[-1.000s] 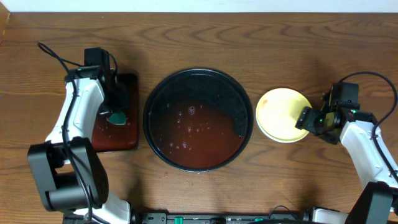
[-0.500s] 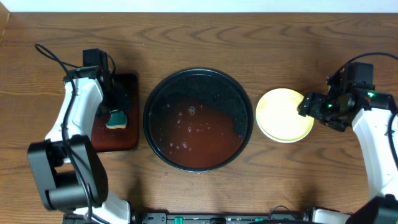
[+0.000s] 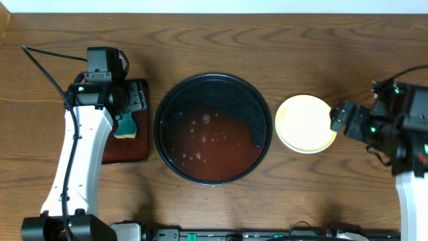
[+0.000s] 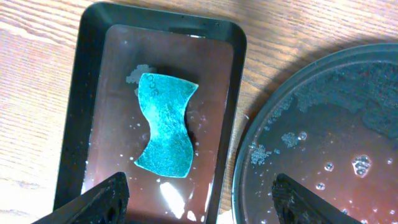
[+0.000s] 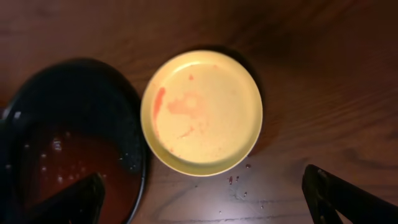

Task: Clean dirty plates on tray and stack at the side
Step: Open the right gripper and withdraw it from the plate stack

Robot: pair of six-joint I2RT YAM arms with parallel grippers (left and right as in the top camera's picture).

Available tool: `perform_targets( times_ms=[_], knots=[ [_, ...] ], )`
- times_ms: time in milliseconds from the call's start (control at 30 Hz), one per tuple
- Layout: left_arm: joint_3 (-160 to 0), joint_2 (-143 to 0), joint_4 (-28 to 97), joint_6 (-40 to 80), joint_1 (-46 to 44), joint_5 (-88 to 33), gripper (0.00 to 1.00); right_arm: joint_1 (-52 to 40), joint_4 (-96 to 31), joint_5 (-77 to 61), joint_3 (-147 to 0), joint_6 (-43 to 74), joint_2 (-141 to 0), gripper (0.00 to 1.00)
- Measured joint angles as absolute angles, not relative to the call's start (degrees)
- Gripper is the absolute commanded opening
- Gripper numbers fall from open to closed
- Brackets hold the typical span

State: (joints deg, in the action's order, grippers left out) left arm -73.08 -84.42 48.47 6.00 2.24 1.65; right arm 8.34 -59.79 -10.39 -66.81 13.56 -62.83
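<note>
A pale yellow plate (image 3: 306, 124) lies on the wood tabletop (image 3: 301, 53) just right of the round black tray (image 3: 162, 107). Faint red streaks mark the plate (image 5: 202, 112). The tray (image 5: 118, 81) holds reddish soapy water and no plate. My right gripper (image 3: 344, 117) hangs open beside the plate's right edge, holding nothing; in the right wrist view the gripper (image 5: 205, 202) straddles bare wood just short of the plate. My left gripper (image 3: 130, 102) is open above a teal sponge (image 4: 166, 124), clear of it.
The sponge (image 3: 125, 126) lies in a small rectangular black tray (image 3: 140, 150) with reddish water, close to the round tray's left rim (image 4: 249, 155). Small red drops (image 5: 235, 180) spot the wood near the plate.
The left gripper opened, left the sponge lying in the rectangular tray and rose. The right gripper drew back to the right, off the yellow plate's rim, and opened wider.
</note>
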Motion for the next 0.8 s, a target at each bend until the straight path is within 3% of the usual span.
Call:
perform_targets(
  times_ms=[300, 800],
  knots=[
    [-73.08, -84.42, 48.49, 6.0, 2.24, 1.65, 0.75, 8.34, -61.19, -9.17, -66.83, 13.56, -53.84, 0.99],
    [-73.08, -84.42, 48.47, 6.0, 2.24, 1.65, 0.76, 8.34, -61.6, -8.97, -66.83, 13.56, -53.17, 0.99]
  ],
)
